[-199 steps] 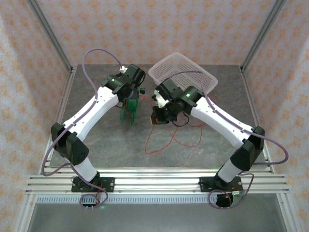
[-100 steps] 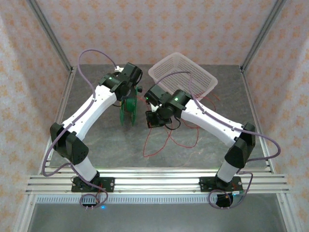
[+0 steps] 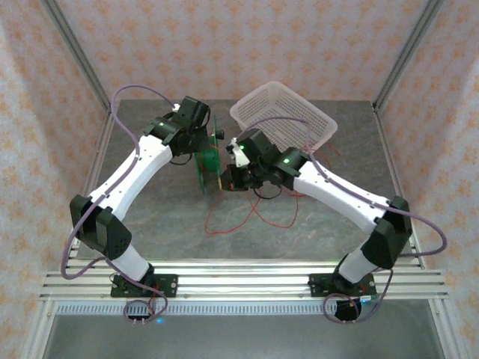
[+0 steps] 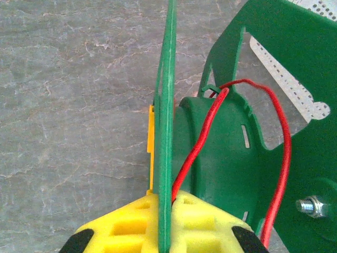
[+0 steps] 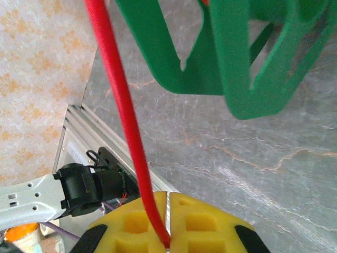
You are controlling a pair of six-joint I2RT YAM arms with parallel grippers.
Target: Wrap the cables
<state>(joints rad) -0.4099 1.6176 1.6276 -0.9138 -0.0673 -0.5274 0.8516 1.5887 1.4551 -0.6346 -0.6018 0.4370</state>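
Note:
The cable is a thin red wire; its loose loops (image 3: 251, 217) lie on the table in front of both grippers. A green spool (image 3: 207, 158) stands on edge between the arms. My left gripper (image 4: 166, 203) is shut on the spool's thin flange (image 4: 167, 79), and the red wire (image 4: 199, 145) crosses the hub (image 4: 218, 163) beside the yellow fingers (image 4: 126, 224). My right gripper (image 5: 167, 199) is shut on the red cable (image 5: 122, 105), which runs taut up towards the spool (image 5: 237, 58). In the top view the right gripper (image 3: 227, 178) sits just right of the spool.
A white mesh basket (image 3: 284, 114) sits tilted at the back, behind the right arm. Grey-purple cords (image 3: 142, 93) arc off both arms. Patterned walls close in the table on three sides, and an aluminium rail (image 3: 239, 280) runs along the near edge.
The right gripper has swung left and closer to the spool. The left arm has turned the spool and shifted it slightly right. The loose red loops have been dragged leftward.

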